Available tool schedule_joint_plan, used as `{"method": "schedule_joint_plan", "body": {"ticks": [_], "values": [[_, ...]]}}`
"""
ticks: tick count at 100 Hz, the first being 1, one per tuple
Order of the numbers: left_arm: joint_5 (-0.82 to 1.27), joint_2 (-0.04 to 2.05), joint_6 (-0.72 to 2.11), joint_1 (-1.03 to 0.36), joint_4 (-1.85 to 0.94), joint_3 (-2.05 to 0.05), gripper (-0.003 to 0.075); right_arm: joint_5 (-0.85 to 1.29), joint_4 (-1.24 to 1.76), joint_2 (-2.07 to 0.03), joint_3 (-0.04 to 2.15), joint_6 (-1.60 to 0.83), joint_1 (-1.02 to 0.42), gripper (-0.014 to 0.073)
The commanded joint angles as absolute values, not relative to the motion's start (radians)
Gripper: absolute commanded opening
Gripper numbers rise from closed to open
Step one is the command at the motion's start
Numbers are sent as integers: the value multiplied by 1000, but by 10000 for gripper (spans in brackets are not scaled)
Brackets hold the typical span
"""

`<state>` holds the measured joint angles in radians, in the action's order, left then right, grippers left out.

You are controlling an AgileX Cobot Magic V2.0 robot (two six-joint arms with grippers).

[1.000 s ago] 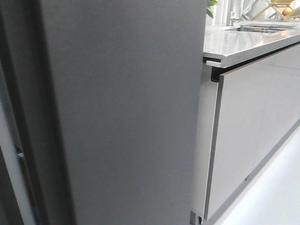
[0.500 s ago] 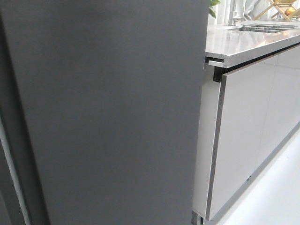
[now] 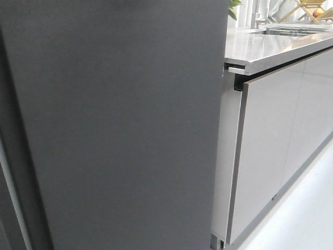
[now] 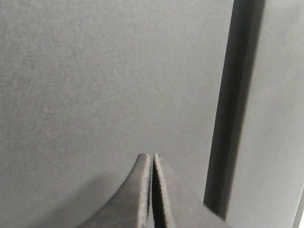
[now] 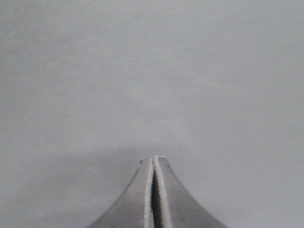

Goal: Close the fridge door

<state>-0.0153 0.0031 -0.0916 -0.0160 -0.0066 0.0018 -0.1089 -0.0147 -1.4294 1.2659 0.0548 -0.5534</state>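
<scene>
The fridge door (image 3: pixel 119 125) is a tall matte dark grey panel that fills the left two thirds of the front view. It reaches above the counter. No gripper shows in the front view. In the left wrist view my left gripper (image 4: pixel 152 156) is shut and empty, its tips close to or against the dark grey door face (image 4: pixel 104 80), with a dark vertical gap (image 4: pixel 232 109) to one side. In the right wrist view my right gripper (image 5: pixel 154 159) is shut and empty, its tips at a plain pale grey surface (image 5: pixel 152 71).
A kitchen counter (image 3: pixel 270 49) with glossy pale grey cabinet fronts (image 3: pixel 270 151) runs to the right of the door. A sink (image 3: pixel 291 30) and a wooden rack (image 3: pixel 312 10) sit at its far end. White floor (image 3: pixel 302 219) shows at lower right.
The door face still covers the left of the front view. The white inner rim and fridge interior seen at the left edge a second ago have narrowed to a thin pale sliver.
</scene>
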Motion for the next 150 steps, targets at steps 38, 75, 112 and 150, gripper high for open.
{"method": "schedule_joint_plan", "body": {"ticks": [38,75,112,150], "values": [[-92,22,-95,-24,-8,30,-21,-234,-29,-884,772,55,-335,-76],[-92,22,-95,-24,-8,30,-21,-234,-29,-459,377,55,-120,-76],[-92,22,-95,-24,-8,30,-21,-218,-29,-213,141,55,1,-76],[-92,22,-95,-24,-8,30,-21,-219,-29,-73,-24,55,51,-76]]}}
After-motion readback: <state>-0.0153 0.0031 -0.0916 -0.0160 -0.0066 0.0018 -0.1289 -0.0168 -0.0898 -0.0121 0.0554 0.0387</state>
